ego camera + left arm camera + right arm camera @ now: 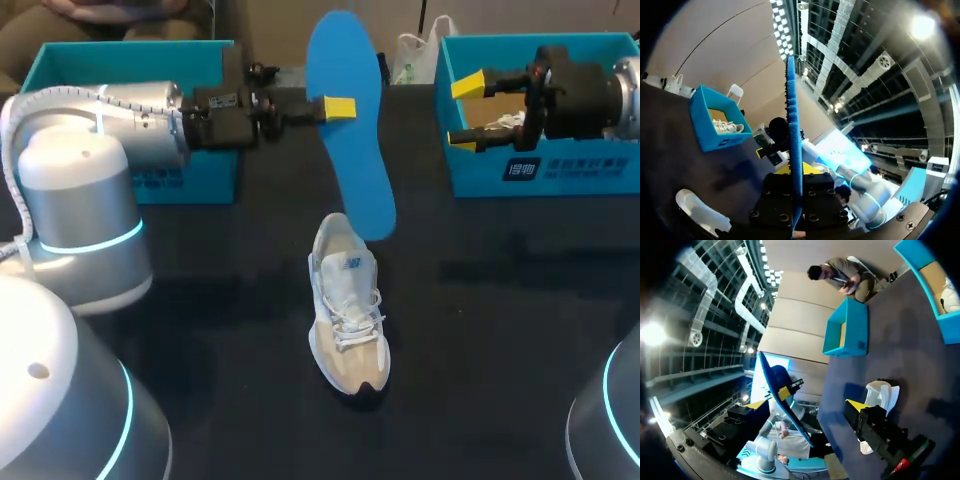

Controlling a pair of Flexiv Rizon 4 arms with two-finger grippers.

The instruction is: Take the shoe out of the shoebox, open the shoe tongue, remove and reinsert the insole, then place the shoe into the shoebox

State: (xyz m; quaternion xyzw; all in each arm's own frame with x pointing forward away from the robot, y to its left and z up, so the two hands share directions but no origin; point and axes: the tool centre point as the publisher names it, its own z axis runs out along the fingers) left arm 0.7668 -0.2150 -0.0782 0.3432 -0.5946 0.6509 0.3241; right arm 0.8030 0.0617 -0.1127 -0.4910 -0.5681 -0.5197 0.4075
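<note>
One white shoe [346, 312] lies at the frame's center on the dark desk [500, 300]. One blue insole [352, 170] stands above it, clamped in the left pincer [336, 108]. Of two blue boxes, the left box [190, 178] sits upper left and the right box [585, 165] upper right, where the right pincer [466, 112] hangs with its fingers apart, empty.

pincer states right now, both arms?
left pincer: closed on the blue insole, held above the table.
right pincer: open, holding nothing.
</note>
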